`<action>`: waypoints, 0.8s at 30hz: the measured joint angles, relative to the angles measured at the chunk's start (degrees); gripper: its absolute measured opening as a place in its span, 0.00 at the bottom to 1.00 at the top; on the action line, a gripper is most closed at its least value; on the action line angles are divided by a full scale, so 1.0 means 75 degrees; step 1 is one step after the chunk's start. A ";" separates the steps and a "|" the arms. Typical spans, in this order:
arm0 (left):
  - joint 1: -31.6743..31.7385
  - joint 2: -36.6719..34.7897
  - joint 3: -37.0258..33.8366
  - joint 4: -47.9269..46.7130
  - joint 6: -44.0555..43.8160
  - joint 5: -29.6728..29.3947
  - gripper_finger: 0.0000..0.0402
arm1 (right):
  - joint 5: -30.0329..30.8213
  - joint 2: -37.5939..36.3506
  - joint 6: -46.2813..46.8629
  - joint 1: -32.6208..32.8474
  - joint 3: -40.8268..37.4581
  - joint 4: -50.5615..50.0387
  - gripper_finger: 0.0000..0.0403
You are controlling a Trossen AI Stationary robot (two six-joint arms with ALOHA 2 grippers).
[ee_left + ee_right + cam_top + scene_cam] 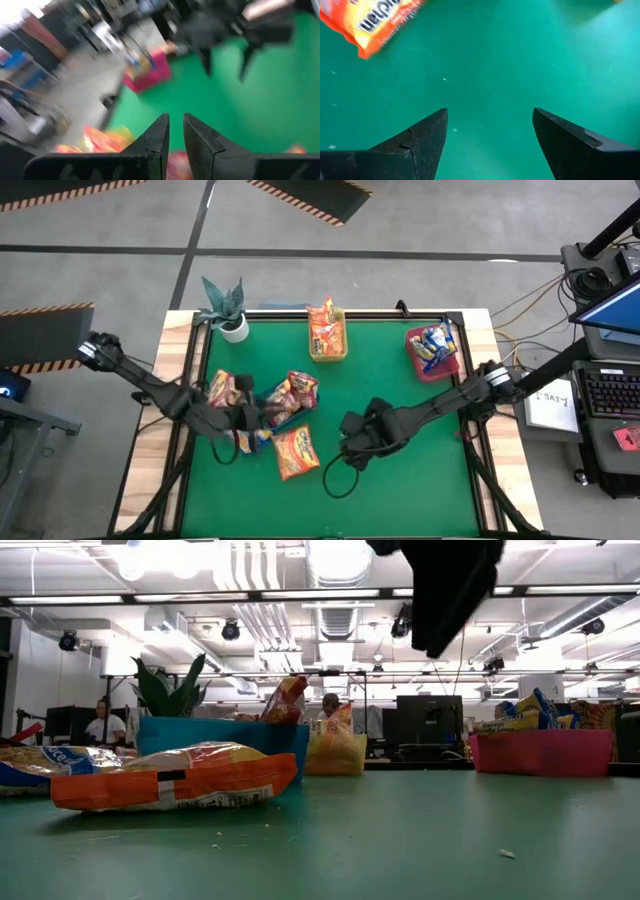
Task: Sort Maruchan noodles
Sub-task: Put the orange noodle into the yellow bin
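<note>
flat crinkled plastic noodle packets (296, 451) are scattered on the green felt mat (400, 380), the left gripper (176, 131) nearly closed beside them, the right gripper (490, 135) spread wide, empty.

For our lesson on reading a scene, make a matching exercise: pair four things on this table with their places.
Column A:
1. yellow plastic bin
2. red plastic bin
3. potted green plant
4. loose orange ramen packet

Column B:
a. far left corner
b. green mat, between the two grippers
c. far edge, middle
d. far right, holding blue-edged packets

Pairs: 1-c, 2-d, 3-a, 4-b
</note>
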 joint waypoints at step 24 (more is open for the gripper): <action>-0.1324 0.4060 0.0195 -0.1819 -0.3518 0.2919 0.10 | -0.1614 -0.0154 0.0779 -0.0765 -0.4310 0.9786 0.71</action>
